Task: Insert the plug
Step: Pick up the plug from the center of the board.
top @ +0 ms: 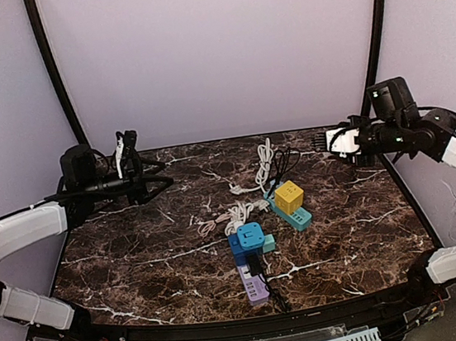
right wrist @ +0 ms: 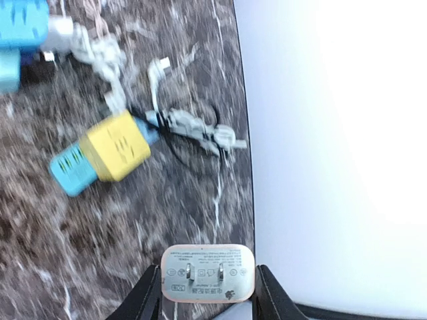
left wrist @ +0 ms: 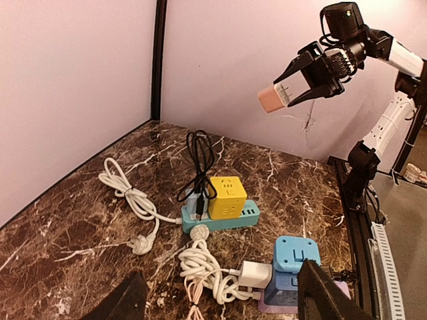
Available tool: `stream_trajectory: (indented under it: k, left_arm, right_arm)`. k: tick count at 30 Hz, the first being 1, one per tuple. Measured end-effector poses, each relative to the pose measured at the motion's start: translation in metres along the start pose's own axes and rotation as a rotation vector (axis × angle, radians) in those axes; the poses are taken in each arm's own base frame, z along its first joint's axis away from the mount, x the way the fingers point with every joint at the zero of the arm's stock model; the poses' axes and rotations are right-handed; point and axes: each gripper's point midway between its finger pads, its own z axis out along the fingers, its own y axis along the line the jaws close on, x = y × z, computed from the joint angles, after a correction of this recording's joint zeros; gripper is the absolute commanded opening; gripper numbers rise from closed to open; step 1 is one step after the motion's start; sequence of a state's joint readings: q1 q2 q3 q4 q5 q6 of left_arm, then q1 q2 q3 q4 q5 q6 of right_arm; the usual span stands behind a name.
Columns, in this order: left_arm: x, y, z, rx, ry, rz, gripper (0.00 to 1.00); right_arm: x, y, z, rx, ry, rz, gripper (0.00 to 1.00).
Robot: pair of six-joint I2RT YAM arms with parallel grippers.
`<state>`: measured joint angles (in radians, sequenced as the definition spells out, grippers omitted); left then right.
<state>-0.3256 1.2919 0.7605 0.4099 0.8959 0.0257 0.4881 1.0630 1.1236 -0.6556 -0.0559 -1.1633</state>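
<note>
You are partway through: your right gripper is clamped on the plug and holds it high in the air over the far right corner of the table, well apart from any socket, so nothing is inserted yet. In the right wrist view the two prongs face back toward the camera, so you will likely have to turn the plug, or pass it across, before it can go down. Your left gripper hangs above the left side with its jaws apart and nothing between them. What remains is choosing a socket, lining up the prongs and pressing in. The candidates are the yellow socket cube on the teal strip and the blue socket cube by the purple strip, both mid-table among loose white cables. The surface is dark brown marble with white veins. Pale lilac walls and two black curved poles enclose it.
</note>
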Motion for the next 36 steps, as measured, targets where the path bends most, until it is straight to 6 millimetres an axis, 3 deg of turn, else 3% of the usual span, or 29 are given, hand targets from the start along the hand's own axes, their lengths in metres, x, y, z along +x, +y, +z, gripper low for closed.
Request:
stream_trajectory:
  k: [6, 9, 12, 15, 19, 23, 27, 31, 36]
  left_arm:
    - [-0.028, -0.043, -0.006, 0.069, -0.051, 0.186, 0.72]
    - [-0.036, -0.063, -0.01, 0.094, -0.065, 0.331, 0.74]
    - [-0.045, -0.078, -0.017, 0.087, -0.096, 0.47, 0.76]
    - [-0.048, -0.086, -0.025, 0.038, -0.13, 0.607, 0.79]
    - [-0.045, -0.083, -0.036, -0.074, -0.163, 0.762, 0.8]
    - [-0.044, -0.075, -0.044, -0.187, -0.194, 0.886, 0.8]
    - [-0.061, -0.068, -0.049, -0.287, -0.251, 0.957, 0.78]
    - [-0.079, -0.062, -0.051, -0.365, -0.31, 0.996, 0.71]
    - [-0.087, -0.055, -0.05, -0.411, -0.34, 1.0, 0.59]
  right_arm:
    - [-0.138, 0.03, 0.025, -0.109, -0.317, 0.072, 0.0]
    - [-0.203, 0.034, 0.04, -0.157, -0.443, 0.137, 0.0]
    - [-0.257, 0.026, 0.042, -0.167, -0.579, 0.232, 0.0]
    - [-0.293, 0.028, 0.046, -0.199, -0.668, 0.319, 0.0]
    - [-0.328, 0.012, 0.04, -0.205, -0.787, 0.465, 0.0]
    - [-0.349, -0.009, 0.034, -0.198, -0.872, 0.6, 0.0]
    - [-0.367, -0.027, 0.034, -0.2, -0.942, 0.721, 0.0]
    - [-0.378, -0.028, 0.037, -0.229, -0.976, 0.797, 0.0]
    - [-0.383, -0.022, 0.043, -0.267, -0.981, 0.853, 0.0]
